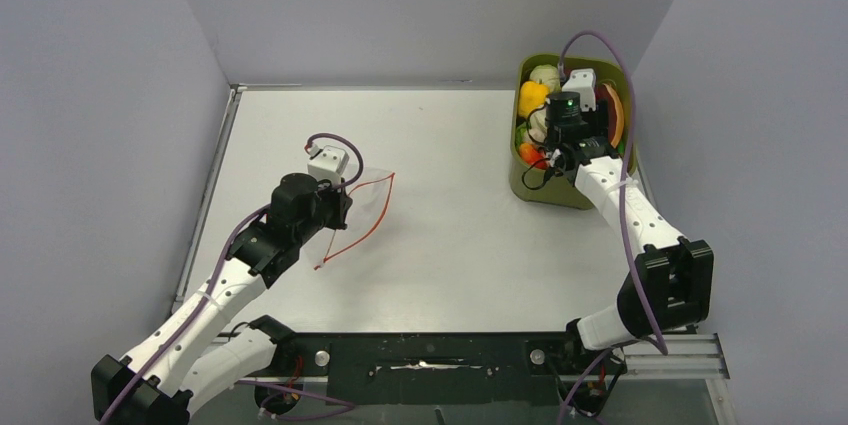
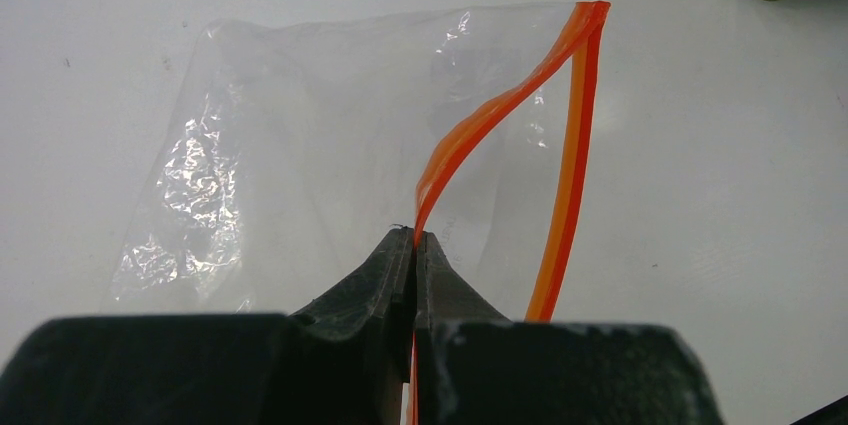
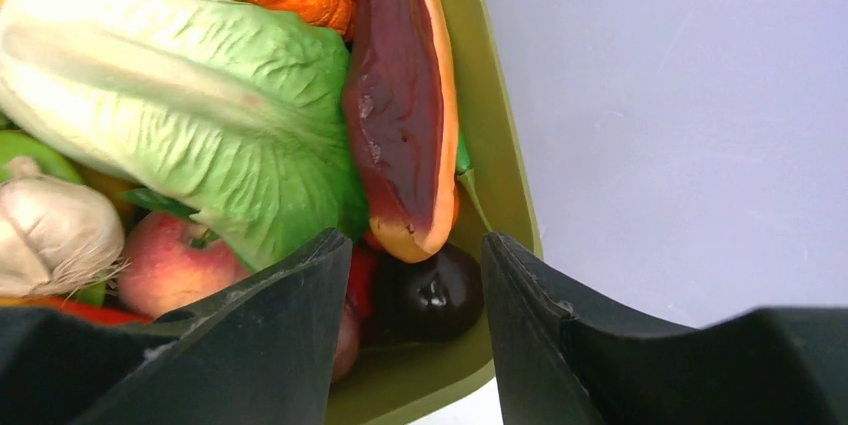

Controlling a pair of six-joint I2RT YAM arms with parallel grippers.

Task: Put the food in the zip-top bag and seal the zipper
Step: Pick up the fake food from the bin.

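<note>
1. Over at the far right corner of the bench (image 1: 450, 245), the right end effector (image 3: 415, 245) hangs nose-down in the olive tub (image 3: 505, 175). Its jaws are about half spread, with nothing between them.
2. Step in hand, as I read it: pick one piece of the food (image 1: 533, 100). Straight ahead of the jaws are the tip of a long maroon slice with an orange edge (image 3: 405, 105) and, below it, a dark glossy round piece (image 3: 435, 295).
3. Commit to one. The slice lies on top and leans on the tub wall, so closing across its narrow width looks cleaner than digging for the round piece, which sits low and would probably squirt out.
4. One finger is just beside the tub wall. Shift inward before closing, or it may catch the rim.
5. A lettuce leaf (image 3: 200, 95) and an apple (image 3: 165, 265) crowd the other finger, so there is some risk of pinching a neighbour.
6. The left end effector (image 2: 414, 240) is clamped tight on the upper lip of the zipper (image 2: 480, 115), holding it up off the lower lip.
7. The zip-top bag (image 2: 300, 145) lies left of centre on the bench, well apart from the tub, with its mouth turned toward it. It is empty.
8. The film is thin and clear, with crinkles glinting at the closed end. The orange-red strips gape apart and meet at the far corner.
9. The film looks floppy. My guess is that a drop needs to go low and deep into the mouth.
</note>
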